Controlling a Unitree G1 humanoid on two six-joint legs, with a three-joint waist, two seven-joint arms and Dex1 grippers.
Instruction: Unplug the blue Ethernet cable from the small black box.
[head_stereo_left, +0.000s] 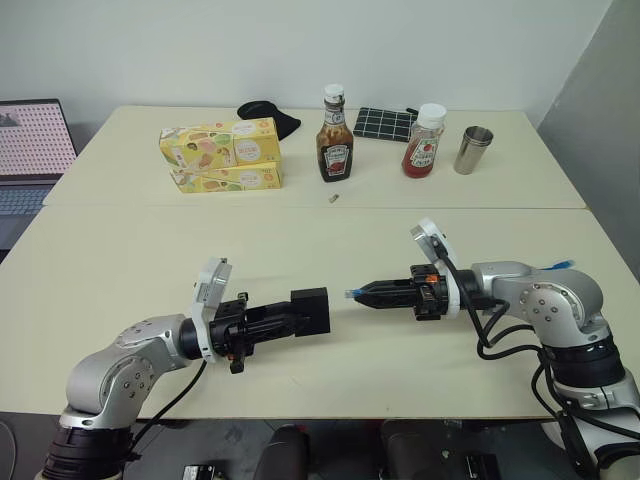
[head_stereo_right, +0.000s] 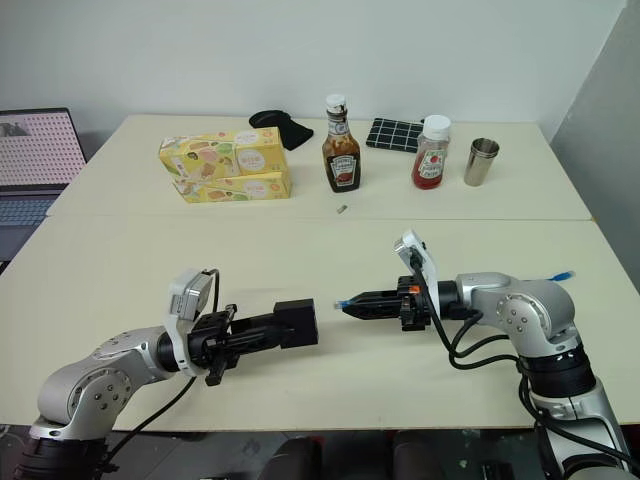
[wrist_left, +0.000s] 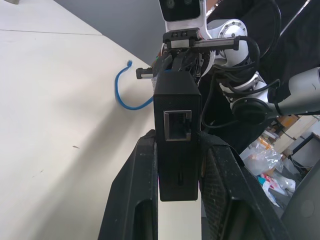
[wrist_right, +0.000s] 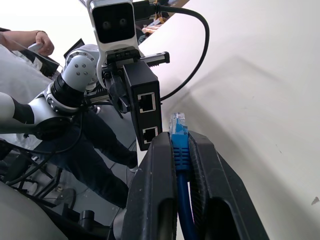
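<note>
**Plug free of the box, 1 gripper on each part**

The left gripper (head_stereo_left: 300, 312) reaches level toward the right over the near table (head_stereo_left: 120, 270); its 2 black fingers (wrist_left: 131, 200) are clamped on the small black box (head_stereo_left: 310, 310), which sticks out past the fingertips with its open port facing the other arm; the left wrist view shows a different opening, also empty.

A small gap of bare table separates the box from the plug; the 2 parts do not touch.

The right gripper (head_stereo_left: 372, 294) points left at the box, tilted slightly downward; its fingers (wrist_right: 155, 200) are pressed together on the blue Ethernet cable (wrist_right: 179, 150), pinching it just behind the plug; the plug's tip pokes out beyond the fingertips, just short of the box's face. In the right wrist view the box shows 2 ports, both empty, with the plug level with the nearer 1. The cord runs back between the fingers along the right arm; its other end (head_stereo_left: 563, 264) shows past the right elbow, and in the left wrist view a blue loop (wrist_left: 122, 95) lies on the table beyond the box.

Well beyond both grippers, on the far table: 2 stacked yellow cartons (head_stereo_left: 222, 153), a black cloth lump (head_stereo_left: 272, 115), a brown sauce bottle (head_stereo_left: 335, 135), a dark panel with a white grid (head_stereo_left: 385, 123), a red sauce bottle (head_stereo_left: 424, 142) and a steel cup (head_stereo_left: 473, 149); a laptop (head_stereo_left: 32, 150) stands off to the left of the left gripper.
</note>
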